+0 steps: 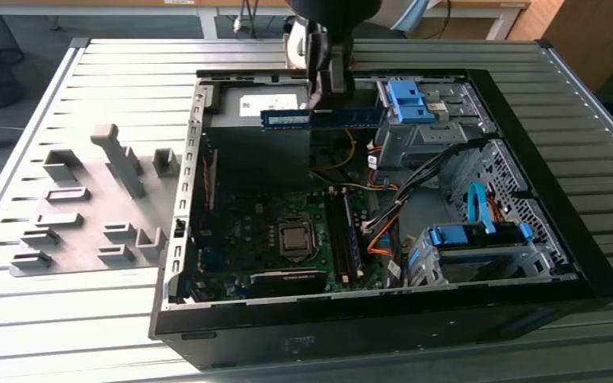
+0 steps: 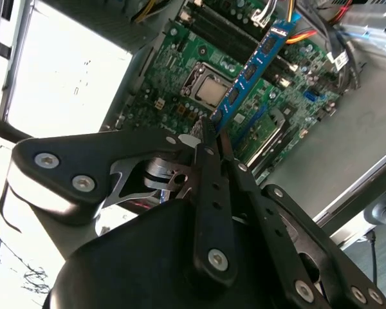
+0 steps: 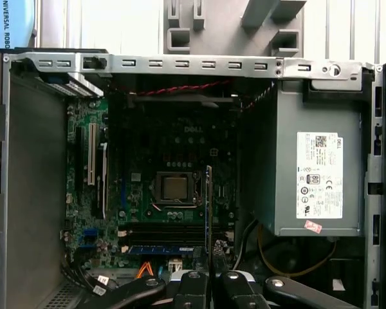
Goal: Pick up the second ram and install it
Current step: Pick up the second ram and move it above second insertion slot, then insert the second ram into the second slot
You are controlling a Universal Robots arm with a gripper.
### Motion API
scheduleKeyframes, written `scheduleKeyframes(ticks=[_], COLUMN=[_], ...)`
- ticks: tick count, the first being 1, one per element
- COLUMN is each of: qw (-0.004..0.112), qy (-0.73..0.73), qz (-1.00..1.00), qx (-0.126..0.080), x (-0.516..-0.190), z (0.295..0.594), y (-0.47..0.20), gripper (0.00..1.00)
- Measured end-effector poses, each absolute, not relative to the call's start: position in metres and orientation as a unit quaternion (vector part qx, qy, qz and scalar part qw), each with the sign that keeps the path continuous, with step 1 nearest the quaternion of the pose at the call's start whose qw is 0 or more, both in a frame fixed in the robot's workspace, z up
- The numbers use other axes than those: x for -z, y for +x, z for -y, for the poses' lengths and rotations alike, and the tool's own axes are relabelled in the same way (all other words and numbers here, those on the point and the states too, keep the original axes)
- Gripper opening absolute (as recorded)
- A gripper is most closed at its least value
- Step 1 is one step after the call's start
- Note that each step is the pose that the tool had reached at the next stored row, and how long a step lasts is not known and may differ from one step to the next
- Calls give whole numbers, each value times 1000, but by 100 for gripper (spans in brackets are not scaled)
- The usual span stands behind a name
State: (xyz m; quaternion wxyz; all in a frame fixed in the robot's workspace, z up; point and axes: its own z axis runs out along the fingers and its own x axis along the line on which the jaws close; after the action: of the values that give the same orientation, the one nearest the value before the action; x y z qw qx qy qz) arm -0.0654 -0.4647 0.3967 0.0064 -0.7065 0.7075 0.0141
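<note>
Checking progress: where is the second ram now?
In the exterior view, the gripper holds the second ram above the open computer case, beside the blue bracket.

The tool (image 3: 209,282) grips the second ram (image 3: 209,212) edge-on over the motherboard (image 3: 132,193).

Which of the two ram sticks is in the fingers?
The second ram, clamped by the gripper above the case; the other ram sits slotted into the motherboard.

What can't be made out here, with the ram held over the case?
- second ram: edge-on in the first wrist view, faces hidden.
- its clamped part: covered by the gripper in the second wrist view.
- memory slots: latch positions too small in the first wrist view.
</note>
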Motion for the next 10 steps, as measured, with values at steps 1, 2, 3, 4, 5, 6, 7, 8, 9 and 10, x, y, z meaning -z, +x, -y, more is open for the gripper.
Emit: scheduleKeyframes(ticks=[1, 2, 3, 4, 5, 6, 7, 8, 9, 10], qw=[6, 6, 6, 6, 6, 6, 6, 6, 6, 6], qy=[-707, -707, -707, -706, -706, -707, -707, -707, -707, -707], qz=[-708, -708, -708, -708, -708, -708, -708, -708, -708, -708], qx=[-14, -14, -14, -14, -14, -14, -14, -14, -14, -14], x=[-397, -397, -397, -397, -397, -397, -397, -397, -397, -397], z=[465, 465, 465, 465, 465, 465, 465, 465, 465, 465], y=[-64, -62, -62, -62, -62, -61, -60, -60, -60, -60], gripper=[14, 14, 14, 14, 14, 14, 14, 14, 14, 14])
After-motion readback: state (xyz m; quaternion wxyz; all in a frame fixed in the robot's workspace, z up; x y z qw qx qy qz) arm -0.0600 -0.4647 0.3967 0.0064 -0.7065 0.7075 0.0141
